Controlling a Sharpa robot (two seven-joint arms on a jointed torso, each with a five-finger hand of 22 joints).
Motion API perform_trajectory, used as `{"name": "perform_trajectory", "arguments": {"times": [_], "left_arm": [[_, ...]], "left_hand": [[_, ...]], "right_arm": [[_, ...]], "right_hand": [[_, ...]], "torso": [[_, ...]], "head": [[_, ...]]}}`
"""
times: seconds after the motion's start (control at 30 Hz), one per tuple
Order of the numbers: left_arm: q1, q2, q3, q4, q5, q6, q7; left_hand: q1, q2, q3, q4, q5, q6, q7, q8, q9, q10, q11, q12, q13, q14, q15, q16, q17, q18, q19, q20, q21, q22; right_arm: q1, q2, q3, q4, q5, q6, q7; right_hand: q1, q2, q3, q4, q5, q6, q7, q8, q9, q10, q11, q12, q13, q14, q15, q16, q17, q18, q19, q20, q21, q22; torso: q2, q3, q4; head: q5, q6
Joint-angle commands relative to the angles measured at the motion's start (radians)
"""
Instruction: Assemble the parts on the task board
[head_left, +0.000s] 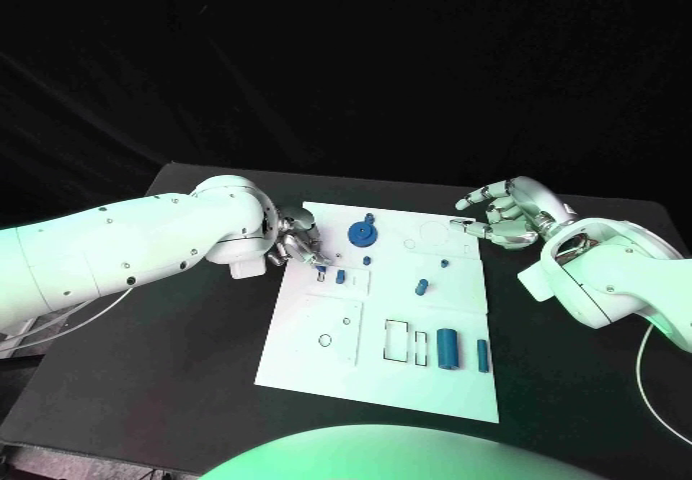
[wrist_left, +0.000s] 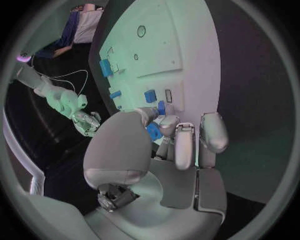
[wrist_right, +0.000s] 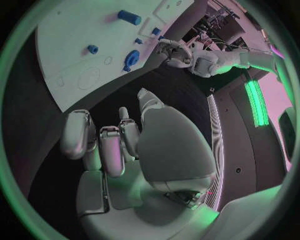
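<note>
- Head view: the board (head_left: 378, 350) lies in the middle of the table (head_left: 173, 360), with blue parts (head_left: 449, 349) on it.
- Left hand (head_left: 299, 247) is at the board's left edge, fingers pinching a small blue part (wrist_left: 153, 131).
- Right hand (head_left: 508, 213) hovers beside the far right corner, fingers apart, holding nothing.

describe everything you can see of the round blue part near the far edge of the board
The round blue part is a flat disc of a deep blue that looks like plastic, with a small stub sticking out from its rim toward the table's far side. It lies flat on the white task board, near the far edge and toward the robot's left. Nothing grips it: the left hand is beside it at the board's left edge, apart from it. The right wrist view shows the same disc.
</note>
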Motion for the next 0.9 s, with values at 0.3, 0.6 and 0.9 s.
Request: {"name": "perform_trajectory", "arguments": {"times": [0.3,0.6,0.9], "left_arm": [[-0.014,-0.002,0.0,0.024,-0.091,-0.028,0.009],[-0.015,-0.003,-0.001,0.034,-0.134,0.016,0.005],[-0.015,-0.005,-0.001,0.036,-0.159,0.041,-0.001]], "left_hand": [[0.007,-0.004,0.089,-0.079,0.005,0.007,-0.014,0.011,0.046,0.009,0.001,0.006,0.004,0.062,-0.004,0.004,0.092,-0.019,0.009,-0.001,0.006,0.003],[0.005,-0.011,0.094,-0.081,0.004,0.008,-0.015,0.012,0.047,0.012,0.0,0.007,0.007,0.062,-0.004,0.004,0.091,-0.019,0.009,-0.002,0.007,0.004],[0.003,-0.015,0.1,-0.083,0.005,0.01,-0.017,0.014,0.048,0.019,-0.001,0.01,0.016,0.062,-0.005,0.004,0.091,-0.02,0.011,-0.002,0.008,0.006]], "right_arm": [[-0.004,0.0,0.0,0.0,-0.011,0.009,0.005],[-0.006,-0.002,0.0,0.0,-0.011,0.009,0.001],[-0.006,-0.002,0.0,0.001,-0.015,0.005,-0.003]], "right_hand": [[-0.011,0.002,0.006,0.0,-0.002,-0.004,-0.001,0.005,-0.001,-0.007,-0.001,-0.004,0.028,0.054,-0.007,-0.004,0.029,0.02,-0.006,0.001,-0.002,0.009],[-0.011,0.002,0.006,0.0,-0.002,-0.003,-0.001,0.005,-0.001,-0.008,-0.001,-0.005,0.027,0.054,-0.007,-0.004,0.029,0.02,-0.007,0.001,-0.003,0.008],[-0.012,0.001,0.007,0.0,-0.002,-0.003,-0.001,0.006,-0.002,-0.007,-0.001,-0.004,0.029,0.054,-0.007,-0.004,0.031,0.02,-0.006,0.0,-0.002,0.009]], "torso": [[0.002,-0.0006,-0.0004],[0.001,-0.0003,-0.0011],[0.001,0.0003,-0.001]], "head": [[0.001,0.001],[0.005,0.001],[0.005,-0.001]]}}
